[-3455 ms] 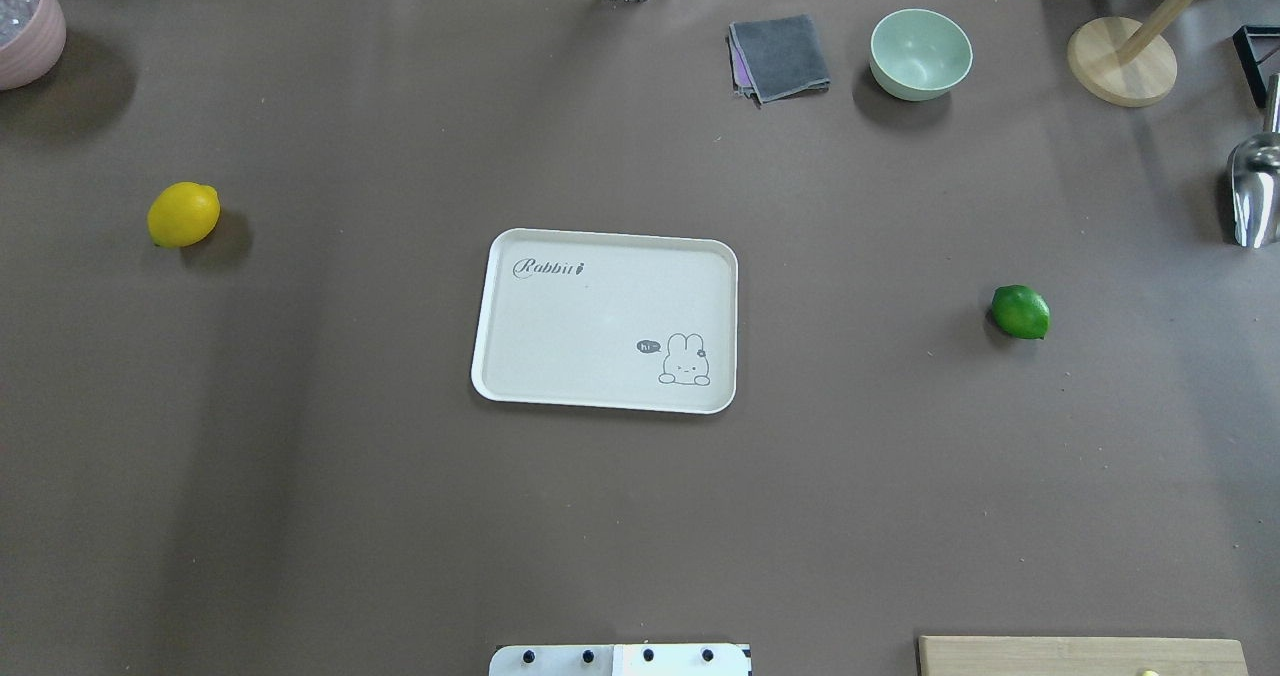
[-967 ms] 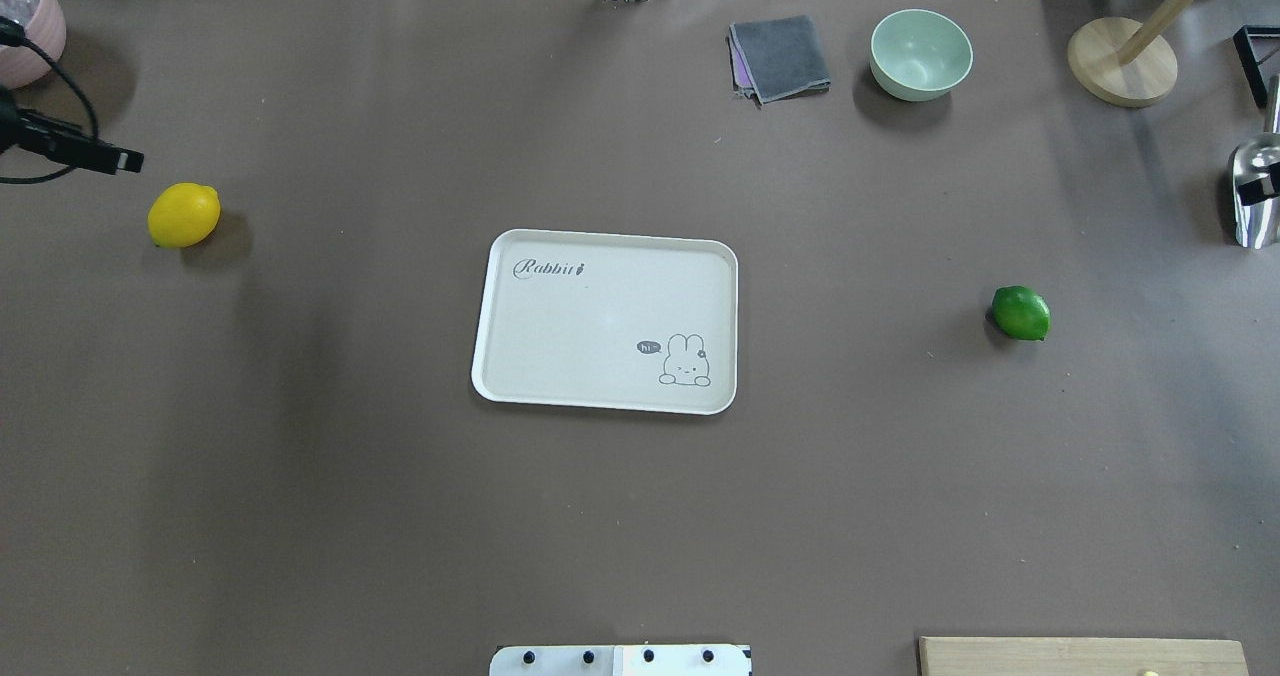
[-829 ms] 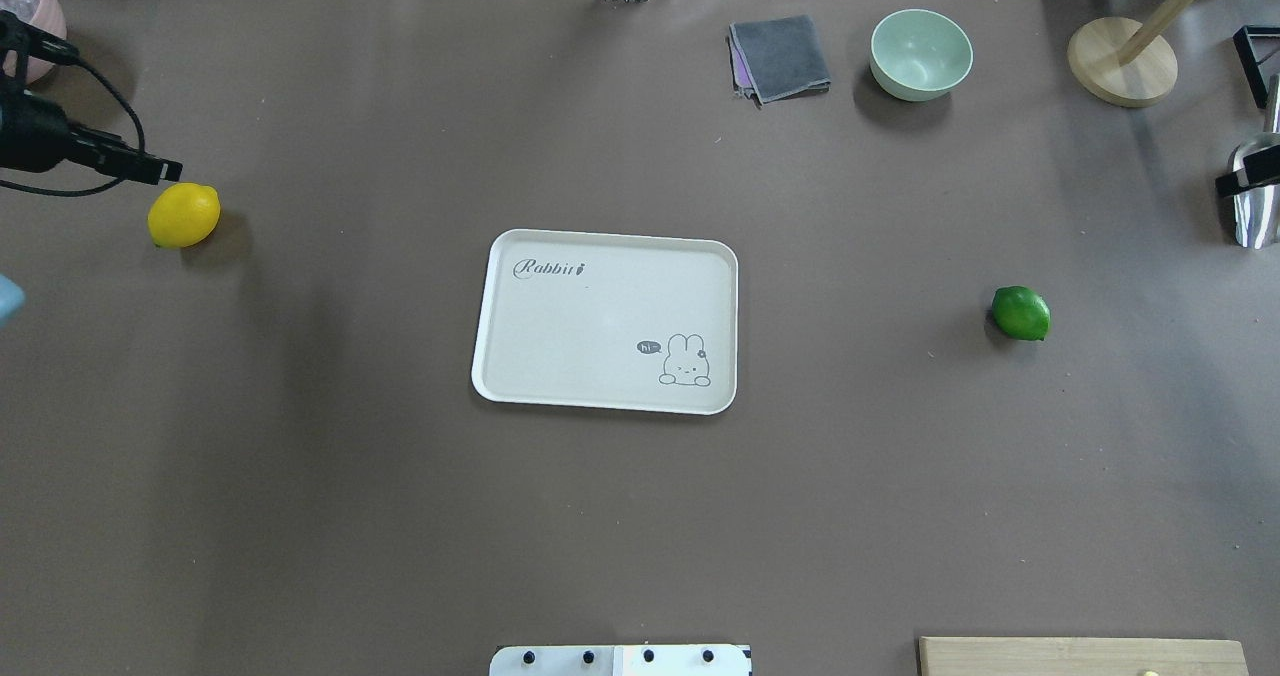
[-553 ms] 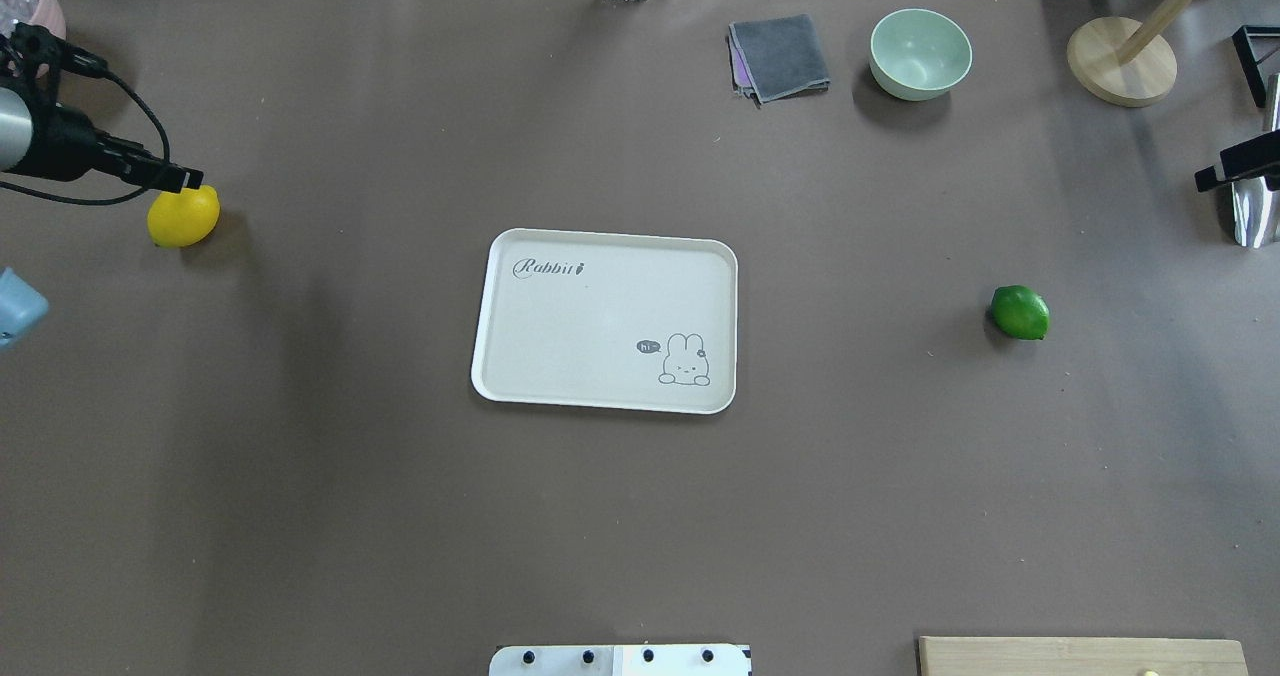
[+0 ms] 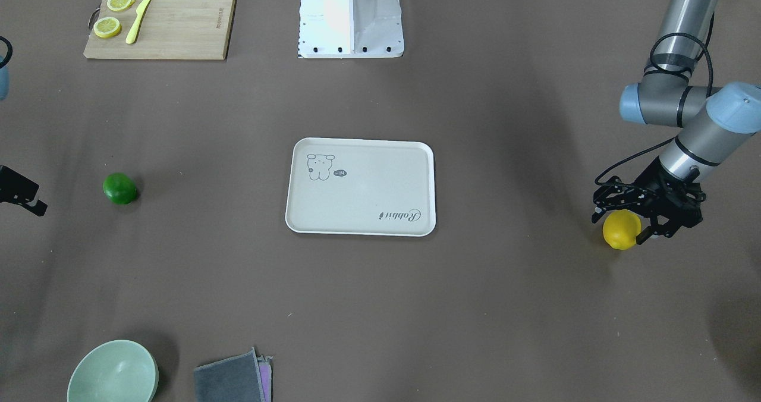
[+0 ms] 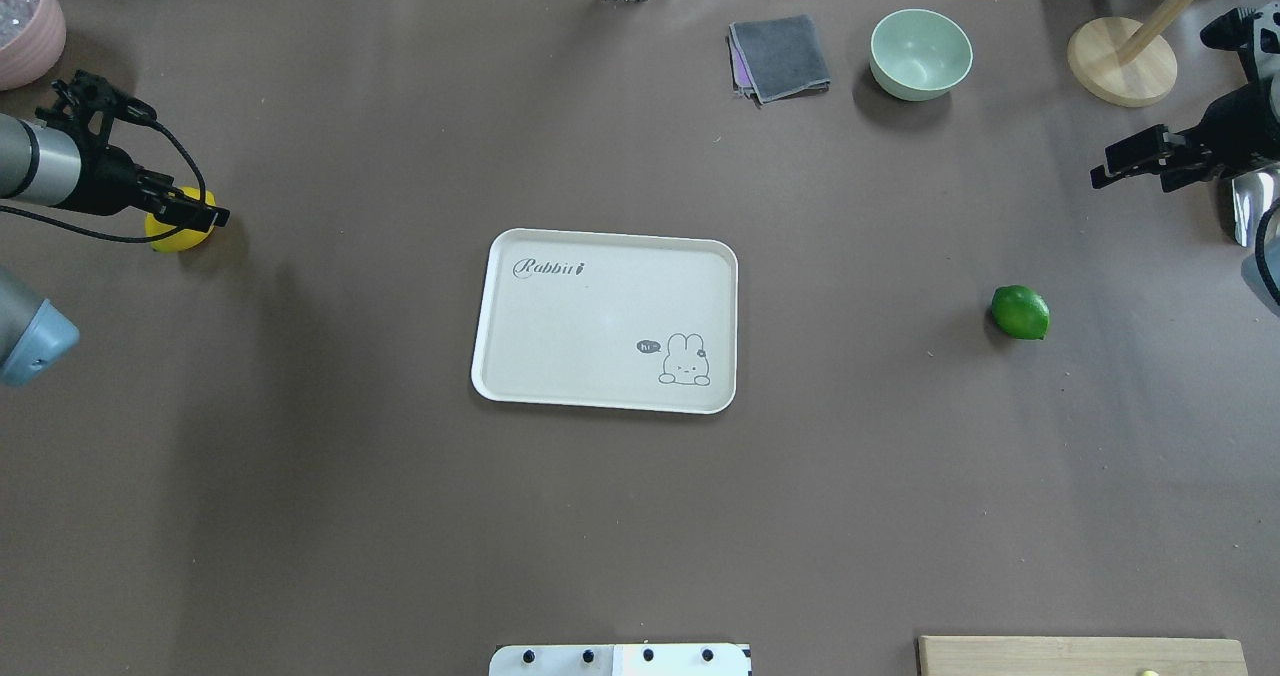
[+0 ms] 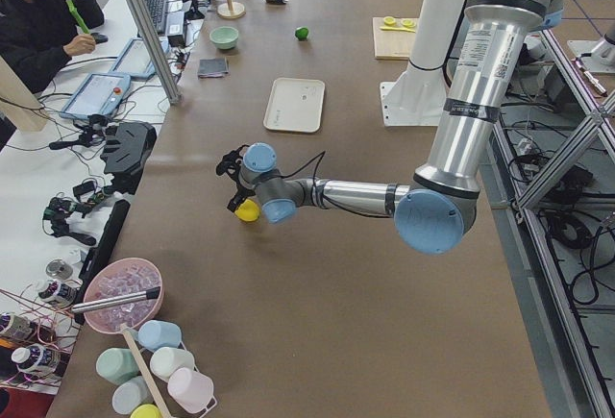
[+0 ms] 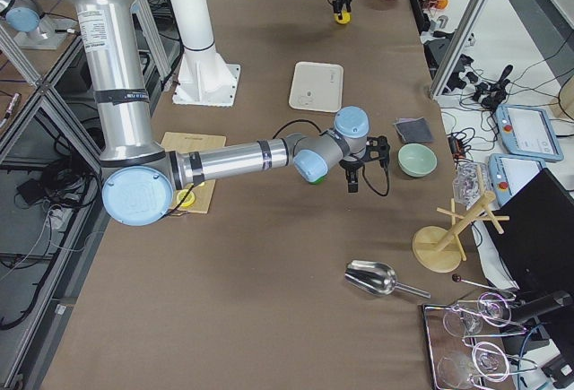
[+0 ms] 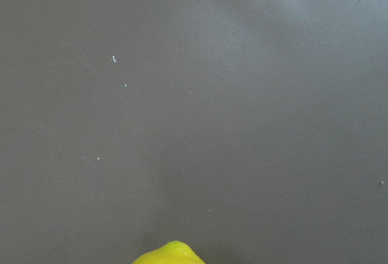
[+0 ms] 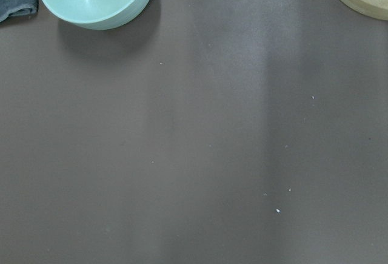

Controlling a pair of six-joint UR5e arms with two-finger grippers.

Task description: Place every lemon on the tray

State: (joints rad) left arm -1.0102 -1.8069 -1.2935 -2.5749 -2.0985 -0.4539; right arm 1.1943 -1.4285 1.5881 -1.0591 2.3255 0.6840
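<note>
The yellow lemon (image 5: 622,231) lies at the table's left end, partly hidden under my left gripper in the overhead view (image 6: 176,238). My left gripper (image 5: 621,220) is open, low over this lemon with a finger on either side; it also shows in the overhead view (image 6: 195,214). The lemon's tip shows at the bottom of the left wrist view (image 9: 170,253). The green lemon (image 6: 1020,312) lies alone right of the tray (image 6: 520,316), which holds nothing. My right gripper (image 6: 1128,161) is open and empty, above the table beyond the green lemon.
A wooden cutting board (image 5: 178,27) with lemon slices and a yellow knife lies near the robot's base. A green bowl (image 6: 920,53), a grey cloth (image 6: 780,56), a wooden stand (image 6: 1120,61), a metal scoop (image 6: 1255,211) and a pink bowl (image 6: 25,31) line the far side.
Both arms came into view from the table's sides. The left gripper moved right and down over the yellow lemon. The right gripper moved inward from the right edge. Lemons and tray have not moved.
</note>
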